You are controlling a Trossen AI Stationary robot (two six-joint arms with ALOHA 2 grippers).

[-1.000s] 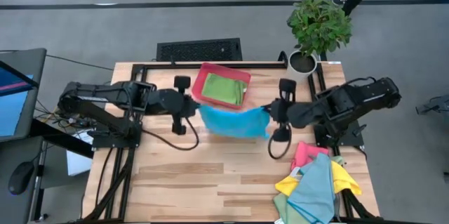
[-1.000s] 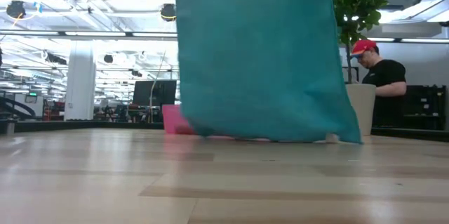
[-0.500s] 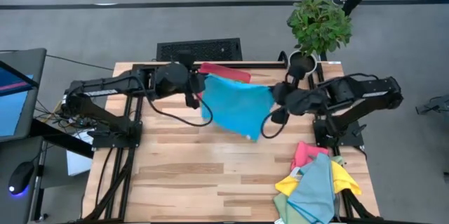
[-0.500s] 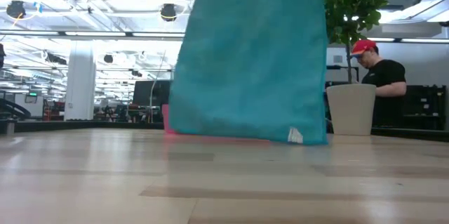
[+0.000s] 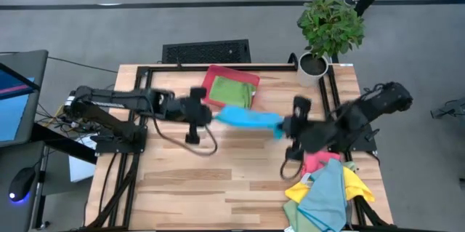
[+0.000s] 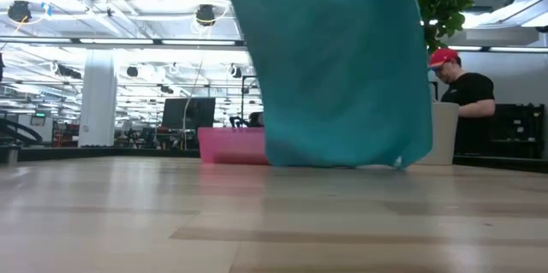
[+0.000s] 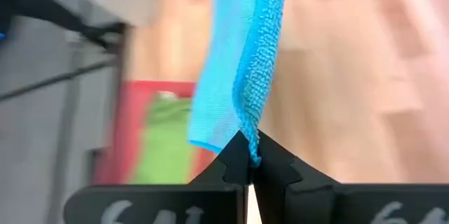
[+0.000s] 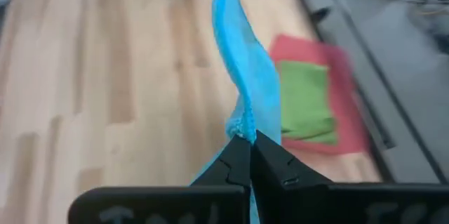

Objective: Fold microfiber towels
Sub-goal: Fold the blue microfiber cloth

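A light blue microfiber towel point(image 5: 247, 118) hangs stretched between my two grippers over the middle of the table. My left gripper point(image 5: 211, 116) is shut on its left end and my right gripper point(image 5: 285, 125) on its right end. In the low view the towel point(image 6: 342, 68) hangs as a wide sheet, its lower edge point(image 6: 342, 163) close to the table top; whether it touches I cannot tell. A folded green towel point(image 5: 234, 92) lies in the red tray point(image 5: 218, 76) just beyond. More towels lie in a pile point(image 5: 323, 188) at the near right corner. My left gripper pinches the towel's upper left corner point(image 7: 247, 143) between its two fingers, coming slanting down from the table's left. The cloth runs away from the fingers toward the other gripper and hangs below. My right gripper pinches the upper right corner point(image 8: 242, 127) between its two fingers, slanting down from the table's right. The upper edge runs stretched between both holds, and the sheet hangs below it.
A potted plant point(image 5: 330, 25) stands at the far right corner and a black slotted panel point(image 5: 205, 50) at the far edge. A person point(image 6: 462, 93) stands beyond the table. Bare wood point(image 5: 218, 181) lies on the near side.
Both grippers swung toward the far edge, flaring the towel out over the tray, then came back toward the near edge and sank. The towel now hangs straight down again, and its right end is nearer the front than before.
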